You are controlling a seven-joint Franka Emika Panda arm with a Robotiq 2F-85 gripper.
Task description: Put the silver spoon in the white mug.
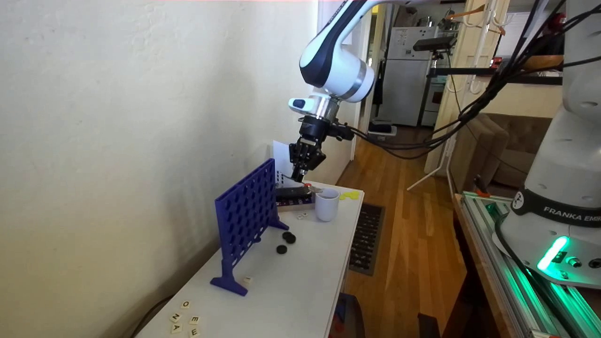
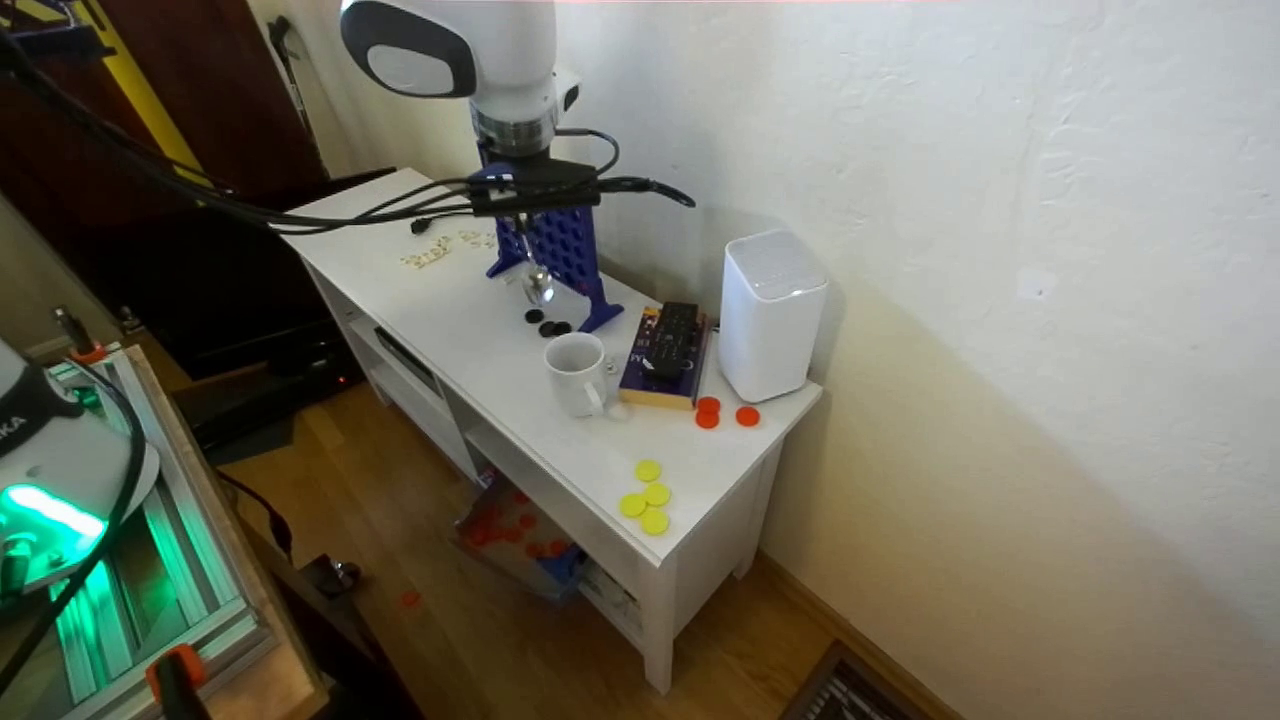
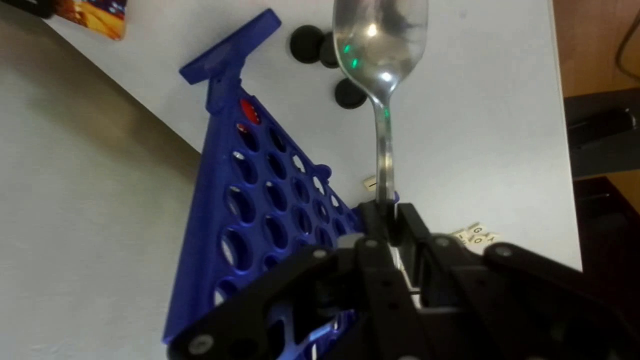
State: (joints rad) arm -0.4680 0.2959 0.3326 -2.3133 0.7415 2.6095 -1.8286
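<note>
The black Robotiq gripper (image 3: 386, 220) comes closest in the wrist view, its jaws drawn in tight and holding the silver spoon (image 3: 382, 92) by the handle. The spoon is smooth, shiny metal: a slim handle streaked light and dark — thin at the neck, then widening into an oval bowl whose tip runs past the edge of that view. White highlights dot the bowl, small green glints mark it and the neck, and a dark patch shades its right side. In an exterior view the spoon (image 2: 538, 280) hangs bowl downward in the air above the white table (image 3: 475, 145).

Beyond it in the wrist view, three black discs (image 3: 350, 94) — two overlapping — lie near a foot of the blue Connect Four board (image 3: 259, 212); letter tiles (image 3: 475, 238) lie farther along. The white mug (image 2: 568, 385), apart from the spoon, stands upright just beside a thick book (image 2: 660, 399), its handle towards the yellow discs (image 2: 655, 521). Red discs (image 2: 747, 416) lie near a tall white box-shaped tower (image 2: 770, 335).
</note>
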